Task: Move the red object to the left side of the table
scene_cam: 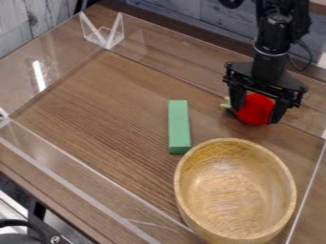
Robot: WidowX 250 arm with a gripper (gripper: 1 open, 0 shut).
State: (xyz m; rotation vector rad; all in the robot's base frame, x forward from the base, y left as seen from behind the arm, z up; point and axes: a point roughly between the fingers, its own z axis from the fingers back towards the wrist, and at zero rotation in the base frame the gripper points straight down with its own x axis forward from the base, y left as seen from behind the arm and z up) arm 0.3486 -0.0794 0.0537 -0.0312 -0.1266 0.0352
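Red object [260, 106] at two o'clock on the table [102, 105], its green leafy tip pointing toward nine o'clock, my claw [265, 101] pointing straight down, jaws spread wide either side of it, not clamped, green block [180, 126] toward eight o'clock, wooden bowl [235, 191] at six.

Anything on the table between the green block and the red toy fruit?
No, only bare dark wood table lies between green rectangular block and red toy fruit.
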